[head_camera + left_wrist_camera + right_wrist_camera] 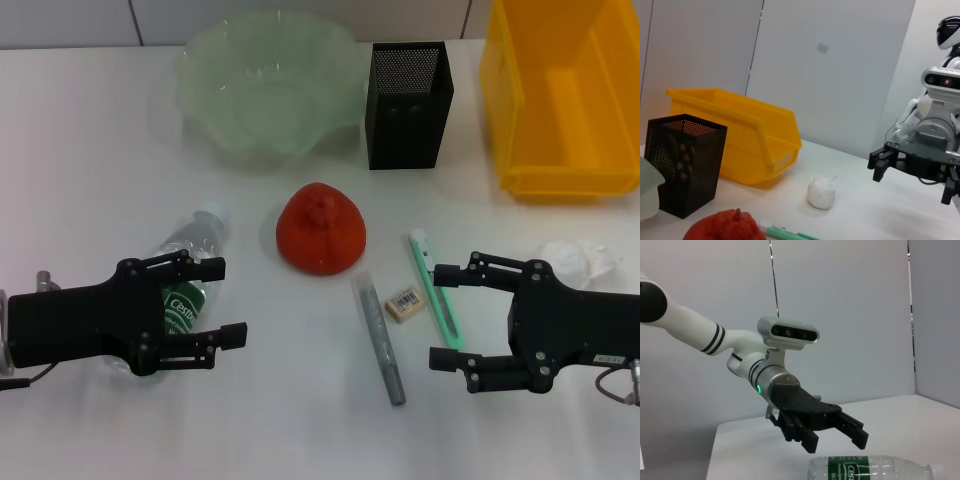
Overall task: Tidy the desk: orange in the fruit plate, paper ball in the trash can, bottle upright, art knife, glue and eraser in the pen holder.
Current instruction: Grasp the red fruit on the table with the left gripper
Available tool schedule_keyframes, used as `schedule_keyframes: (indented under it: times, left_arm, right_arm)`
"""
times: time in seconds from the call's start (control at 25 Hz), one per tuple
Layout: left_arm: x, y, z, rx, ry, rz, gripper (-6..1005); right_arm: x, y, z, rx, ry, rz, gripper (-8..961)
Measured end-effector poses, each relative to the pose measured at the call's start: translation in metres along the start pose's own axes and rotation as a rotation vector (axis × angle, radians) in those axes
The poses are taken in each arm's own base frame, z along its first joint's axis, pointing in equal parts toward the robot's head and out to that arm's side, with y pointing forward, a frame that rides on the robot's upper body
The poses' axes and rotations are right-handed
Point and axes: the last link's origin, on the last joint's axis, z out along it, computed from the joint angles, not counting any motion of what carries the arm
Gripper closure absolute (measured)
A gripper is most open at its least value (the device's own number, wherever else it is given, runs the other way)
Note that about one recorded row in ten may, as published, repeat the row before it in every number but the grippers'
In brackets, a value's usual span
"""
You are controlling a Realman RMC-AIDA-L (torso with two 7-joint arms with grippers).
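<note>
Taking the orange [321, 229] as my reference, I see it resting on the white table [100, 150], not in the fruit plate [268, 82], which lies just behind it. The black mesh pen holder [406, 104] stands upright behind and to the right of the orange, beside the plate. The yellow bin [562, 95] sits farther right.

The glue stick [379, 339], eraser [404, 301] and green art knife [436, 289] lie flat on the table in front and to the right of the orange, the eraser between the other two. The paper ball [578, 260] lies well to the right of the orange, in front of the bin.

The bottle [187, 272] lies on its side to the left of the orange, cap toward the plate.

I read the left end effector [224, 301] with its jaws spread, positioned over the bottle's label; I cannot tell whether it touches. The right end effector [441, 316] is likewise spread wide, its fingers straddling the art knife's length, gripping nothing.
</note>
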Motion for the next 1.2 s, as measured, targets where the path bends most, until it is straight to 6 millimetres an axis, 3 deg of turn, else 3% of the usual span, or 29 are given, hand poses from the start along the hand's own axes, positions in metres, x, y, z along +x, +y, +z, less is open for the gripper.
schedule_keyframes:
  times: [0.6,0.8,0.88,1.2]
  left_arm:
    - [0.003,0.0,0.002,0.0,0.013,0.017,178]
    - [0.017,-0.011,0.018,0.073,0.072,0.101,191]
    - [0.029,-0.026,0.045,0.092,0.029,0.155,197]
    - [0.04,-0.045,0.087,0.096,-0.039,0.19,218]
  right_arm:
    - [0.003,0.002,-0.003,0.018,0.0,0.016,121]
    - [0.009,0.008,-0.013,0.058,-0.007,0.04,121]
    - [0.014,0.014,-0.021,0.085,-0.008,0.056,121]
    - [0.022,0.026,-0.034,0.134,-0.011,0.088,121]
